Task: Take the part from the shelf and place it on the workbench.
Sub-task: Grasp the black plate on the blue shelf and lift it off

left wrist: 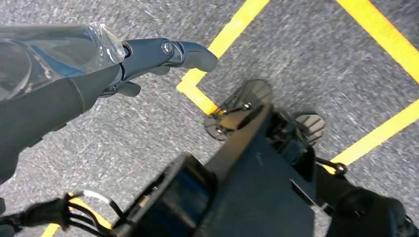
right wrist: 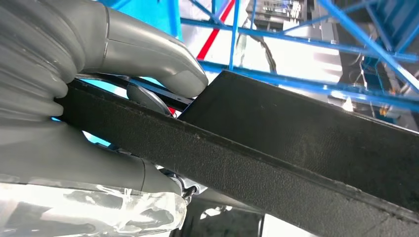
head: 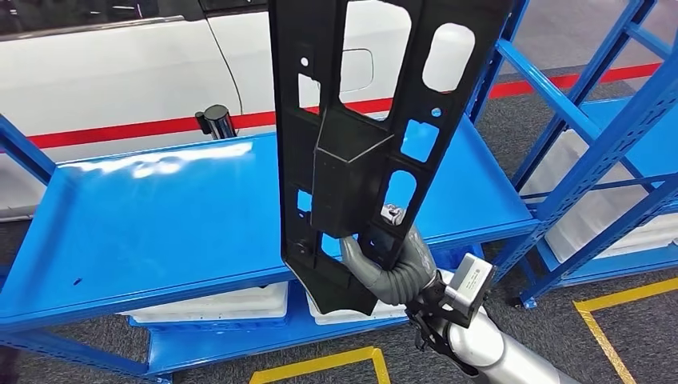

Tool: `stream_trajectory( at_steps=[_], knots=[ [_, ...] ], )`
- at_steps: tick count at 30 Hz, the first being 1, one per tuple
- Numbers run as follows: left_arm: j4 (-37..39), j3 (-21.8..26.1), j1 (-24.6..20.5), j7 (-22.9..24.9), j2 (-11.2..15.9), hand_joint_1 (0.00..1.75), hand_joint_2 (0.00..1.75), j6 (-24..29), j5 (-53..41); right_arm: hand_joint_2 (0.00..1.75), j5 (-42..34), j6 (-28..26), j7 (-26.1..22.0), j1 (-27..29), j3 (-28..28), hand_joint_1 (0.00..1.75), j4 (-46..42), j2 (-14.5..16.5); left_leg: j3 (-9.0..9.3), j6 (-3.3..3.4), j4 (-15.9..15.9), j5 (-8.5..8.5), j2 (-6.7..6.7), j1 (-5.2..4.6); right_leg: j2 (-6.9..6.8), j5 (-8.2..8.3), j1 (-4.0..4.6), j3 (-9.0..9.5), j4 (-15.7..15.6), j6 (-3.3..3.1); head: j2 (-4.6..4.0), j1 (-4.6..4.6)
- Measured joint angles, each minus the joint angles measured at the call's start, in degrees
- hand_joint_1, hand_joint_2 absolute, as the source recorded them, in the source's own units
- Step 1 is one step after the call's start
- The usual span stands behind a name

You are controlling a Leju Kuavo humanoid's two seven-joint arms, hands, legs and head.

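- My right hand (head: 397, 264) is wrapped around the low end of the black part (head: 360, 120). My thumb is on one side and my fingers are on the other, so the part is squeezed between them.
- The part is long and flat, with lots of holes cut in it. I hold it standing up tall, so it rises high in front of my eyes.
- I think I hold it near the bottom because that is where my hand could get around a bar of it. A grip this low means the top could tip over, so I need to hold tight.
- From my right wrist, the thumb (right wrist: 163, 64) presses down on the dark edge of the part (right wrist: 296, 148). That looks like a firm hold.
- The part is up in the air, over the blue top shelf (head: 160, 216). It does not touch the shelf, so I think the taking step is done.
- Behind the shelf is a white car (head: 120, 72) with a red barrier belt in front of it.
- My left hand (left wrist: 148, 57) hangs down over the grey floor (left wrist: 321, 54) with yellow lines (left wrist: 237, 24). It holds nothing. Its fingers look nearly straight, but I see them from behind, so I am not fully sure.
- I can't find the desk here. I think I need to turn and carry the part to it next.
- There are blue racks (head: 592, 120) close on my right, so the tall part could bump them when I turn.
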Motion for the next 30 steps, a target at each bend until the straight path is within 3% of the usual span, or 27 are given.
stream_trajectory(
  at_steps=[1,3,4,5,6,7,9,11,13,15,17,19,20,21,22,24,26,27,29,30],
  knots=[
    [0.00,0.01,-0.02,0.03,-0.03,0.00,1.75,0.01,0.01,1.75,-0.02,0.01,-0.01,0.01,-0.01,1.75,-0.01,0.00,-0.29,0.47,-0.19,0.49,0.08,0.09,0.01,-1.87,-0.05,-0.87,2.06,0.13,0.00,0.05],
    [0.00,0.02,-0.06,0.09,-0.05,0.00,1.75,-0.01,0.02,1.75,-0.03,0.01,-0.02,0.03,-0.01,1.75,-0.02,0.02,-1.01,1.00,-0.21,1.15,0.18,0.01,-0.01,-6.98,-0.14,-3.29,9.18,0.21,0.00,0.16],
    [0.00,0.02,-0.04,0.10,-0.09,0.00,1.75,-0.02,0.02,1.75,-0.04,0.02,-0.02,0.05,0.00,1.75,-0.02,0.03,-1.40,1.10,-0.17,1.44,0.20,-0.07,-0.01,-8.74,-0.16,-4.22,12.72,0.27,0.00,0.17],
    [0.00,0.02,-0.01,0.10,-0.13,0.00,1.75,-0.05,0.02,1.75,-0.04,0.04,-0.02,0.06,0.01,1.75,-0.01,0.03,-1.78,1.11,-0.13,1.71,0.22,-0.14,-0.02,-9.44,-0.15,-4.44,14.85,0.30,0.00,0.17],
    [0.00,0.02,0.02,0.11,-0.16,0.00,1.75,-0.07,0.02,1.75,-0.04,0.08,-0.02,0.07,0.01,1.75,-0.01,0.03,-2.15,1.05,-0.08,1.99,0.23,-0.18,-0.02,-9.02,-0.14,-3.63,14.89,0.32,0.00,0.17],
    [0.00,0.01,0.04,0.11,-0.18,0.00,1.75,-0.07,0.02,1.75,-0.07,0.11,-0.03,0.06,0.01,1.75,-0.01,0.03,-2.46,0.94,-0.02,2.22,0.23,-0.17,-0.03,-7.76,-0.15,-1.74,12.70,0.31,0.00,0.17],
    [0.00,0.01,0.03,0.11,-0.19,0.00,1.75,-0.09,0.01,1.75,-0.17,0.16,-0.11,0.03,0.01,1.75,-0.02,0.03,-2.97,0.59,0.24,2.55,0.22,-0.23,-0.15,-5.10,-0.09,3.80,4.51,0.21,0.00,0.17],
    [0.00,0.01,-0.01,0.12,-0.19,0.00,1.75,-0.10,-0.02,1.75,-0.29,0.16,-0.26,0.01,0.01,1.75,-0.07,0.04,-3.41,0.02,0.60,2.90,0.21,-0.42,-0.17,-4.18,0.10,7.03,-1.04,-0.05,0.00,0.13],
    [0.00,0.00,-0.02,0.13,-0.19,0.00,1.75,-0.10,-0.07,1.75,-0.41,0.16,-0.33,0.07,0.01,1.75,-0.11,0.03,-3.73,-0.68,0.78,3.40,0.22,-0.47,-0.09,-4.06,0.27,7.04,-1.89,-0.54,0.00,0.09],
    [0.01,0.00,0.01,0.13,-0.18,0.00,1.75,-0.10,-0.13,1.75,-0.51,0.16,-0.36,0.06,0.01,1.75,-0.12,0.01,-4.30,-1.36,1.73,2.53,0.16,-0.20,-0.13,-3.50,0.15,6.54,-1.97,-1.39,0.00,0.09],
    [0.01,0.01,-0.06,0.13,-0.18,0.00,1.75,-0.11,-0.15,1.75,-0.61,0.16,-0.39,0.03,0.01,1.75,-0.14,0.05,-6.18,-2.16,6.69,-1.55,0.10,0.15,-0.21,-2.74,0.01,5.81,-2.06,-2.27,0.00,0.05],
    [0.00,0.03,-0.24,0.13,-0.20,0.00,1.75,-0.14,-0.15,1.75,-0.77,0.16,-0.43,0.11,0.01,1.75,-0.15,0.08,-8.62,-2.81,14.49,-6.12,0.09,0.38,-0.23,-2.00,0.05,4.86,-2.04,-2.60,0.00,0.03],
    [0.00,0.03,-0.31,0.13,-0.20,0.00,1.75,-0.15,-0.16,1.75,-0.87,0.16,-0.44,0.15,0.01,1.75,-0.15,0.08,-9.11,-2.98,17.11,-7.05,0.09,0.47,-0.23,-1.64,0.07,4.36,-2.02,-2.59,0.00,0.04],
    [0.00,0.03,-0.36,0.15,-0.21,0.00,1.75,-0.15,-0.17,1.75,-0.97,0.16,-0.46,0.19,0.01,1.75,-0.15,0.08,-8.63,-3.01,17.72,-6.80,0.09,0.51,-0.19,-1.27,0.08,3.89,-2.00,-2.54,0.00,0.04],
    [0.00,0.02,-0.36,0.19,-0.21,0.00,1.75,-0.15,-0.19,1.75,-1.04,0.16,-0.48,0.20,0.01,1.75,-0.15,0.08,-7.09,-2.91,16.11,-5.61,0.09,0.52,-0.12,-0.92,0.08,3.45,-2.00,-2.47,0.00,0.04],
    [0.01,-0.01,-0.34,0.27,-0.20,0.00,1.75,-0.15,-0.25,1.75,-1.14,0.18,-0.55,0.20,0.00,1.75,-0.20,0.08,-1.81,-2.28,8.19,-2.69,-0.06,0.38,0.04,-0.27,0.11,2.75,-1.99,-2.20,0.00,0.04],
    [0.01,-0.02,-0.40,0.31,-0.18,0.00,1.75,-0.15,-0.32,1.75,-1.20,0.18,-0.67,0.18,-0.03,1.75,-0.25,0.09,2.22,-1.52,1.13,-1.58,-0.30,-0.03,0.07,0.41,0.17,2.19,-2.01,-1.65,0.00,0.08],
    [0.01,-0.02,-0.44,0.31,-0.18,0.00,1.75,-0.15,-0.34,1.75,-1.23,0.18,-0.73,0.18,-0.05,1.75,-0.26,0.09,2.90,-1.23,-0.46,-1.60,-0.38,-0.28,0.04,0.78,0.14,1.92,-2.03,-1.31,0.00,0.10],
    [0.01,-0.02,-0.36,0.33,-0.20,0.00,1.75,-0.15,-0.38,1.75,-1.26,0.19,-0.79,0.21,-0.07,1.75,-0.26,0.08,2.50,-0.57,-1.23,-1.07,-0.29,-0.38,0.01,1.39,0.03,1.43,-2.10,-0.58,0.00,0.10],
    [0.01,-0.02,-0.31,0.36,-0.23,0.00,1.75,-0.16,-0.39,1.75,-1.27,0.19,-0.80,0.24,-0.07,1.75,-0.27,0.07,2.19,-0.14,-1.48,-0.58,-0.20,-0.31,0.02,0.92,0.00,1.06,-1.71,-0.31,0.00,0.13]
  ],
)
